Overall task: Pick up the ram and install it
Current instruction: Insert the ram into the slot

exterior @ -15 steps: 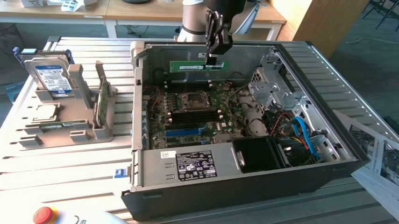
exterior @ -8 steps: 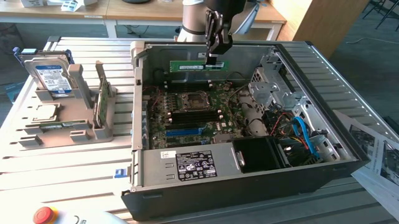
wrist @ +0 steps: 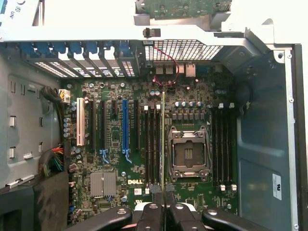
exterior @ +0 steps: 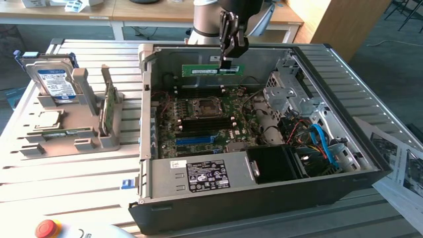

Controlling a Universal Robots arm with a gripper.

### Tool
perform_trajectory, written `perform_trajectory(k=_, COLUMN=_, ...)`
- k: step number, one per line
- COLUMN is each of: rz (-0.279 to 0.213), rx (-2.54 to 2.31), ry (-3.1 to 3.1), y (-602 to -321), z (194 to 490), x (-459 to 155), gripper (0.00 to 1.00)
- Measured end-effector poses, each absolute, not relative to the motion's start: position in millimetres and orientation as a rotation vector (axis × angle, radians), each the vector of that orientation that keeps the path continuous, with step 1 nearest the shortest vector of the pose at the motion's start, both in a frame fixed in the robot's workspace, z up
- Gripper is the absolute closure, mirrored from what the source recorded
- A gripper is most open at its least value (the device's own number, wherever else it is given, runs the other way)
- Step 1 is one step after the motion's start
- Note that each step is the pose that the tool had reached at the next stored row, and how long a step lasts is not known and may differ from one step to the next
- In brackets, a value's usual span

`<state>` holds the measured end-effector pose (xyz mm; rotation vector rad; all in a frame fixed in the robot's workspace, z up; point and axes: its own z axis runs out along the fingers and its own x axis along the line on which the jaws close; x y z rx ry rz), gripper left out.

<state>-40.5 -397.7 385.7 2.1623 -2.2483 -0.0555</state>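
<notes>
The ram (exterior: 206,71) is a slim green stick with a white label, and it hangs level above the far part of the open computer case (exterior: 218,208). My gripper (exterior: 226,63) is shut on its top edge from above. In the wrist view the ram (wrist: 163,144) shows edge-on as a thin line running out from my gripper (wrist: 164,208). It lines up over the black memory slots (wrist: 152,144) beside the empty processor socket (wrist: 188,154), still above the motherboard (exterior: 228,119).
More memory slots (wrist: 224,144) lie on the socket's other side. At the exterior view's left, a grey holder (exterior: 86,134) carries a hard drive (exterior: 54,82), a silver chip (exterior: 47,119) and an upright green card (exterior: 109,111). A red stop button (exterior: 46,228) sits in front, papers (exterior: 403,168) at the right.
</notes>
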Motion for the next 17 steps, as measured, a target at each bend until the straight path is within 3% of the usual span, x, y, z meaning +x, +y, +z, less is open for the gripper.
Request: perform_trajectory(k=17, rz=-0.054, rx=2.162, ry=-2.248, y=-397.7, z=372.2, x=-40.5, gripper=0.88)
